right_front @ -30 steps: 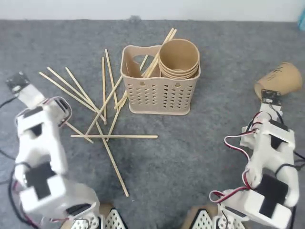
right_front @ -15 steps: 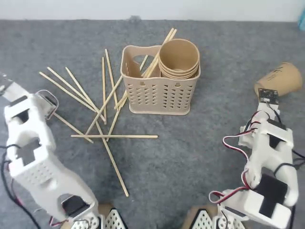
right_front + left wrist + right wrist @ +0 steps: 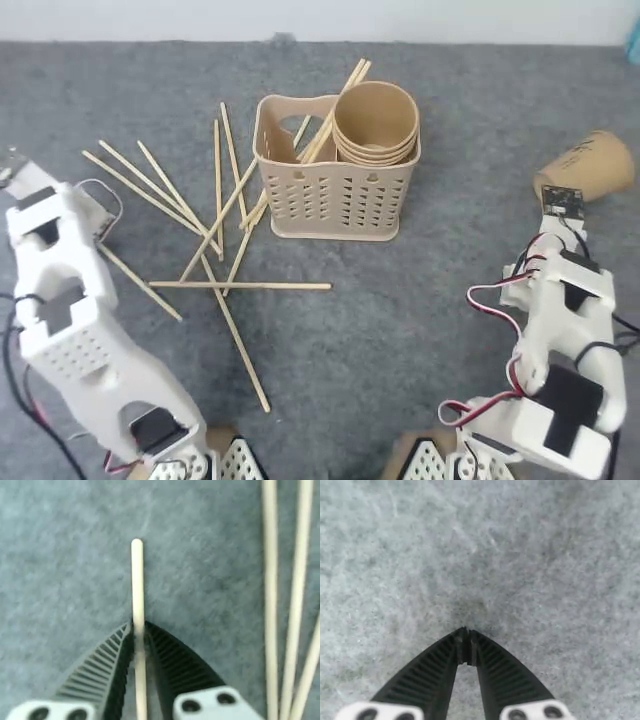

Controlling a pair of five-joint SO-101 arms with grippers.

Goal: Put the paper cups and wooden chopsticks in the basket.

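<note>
My left gripper point(image 3: 138, 625) is shut on a wooden chopstick point(image 3: 136, 580), whose blunt end sticks out past the fingertips. In the high view this gripper point(image 3: 100, 228) sits at the far left, and the held chopstick point(image 3: 145, 287) trails toward the near side over the carpet. Several loose chopsticks point(image 3: 205, 215) lie crossed between it and the beige basket point(image 3: 335, 195). The basket holds a stack of paper cups point(image 3: 376, 118) and a few chopsticks. One paper cup point(image 3: 585, 168) lies on its side at the far right. My right gripper point(image 3: 465, 632) is shut on nothing, just above bare carpet.
Grey carpet covers the table. The right arm point(image 3: 565, 300) stands just in front of the lying cup. Open carpet lies between the two arms in front of the basket.
The left arm has swung left and drawn the held chopstick left and nearer with it. The right arm has barely shifted.
</note>
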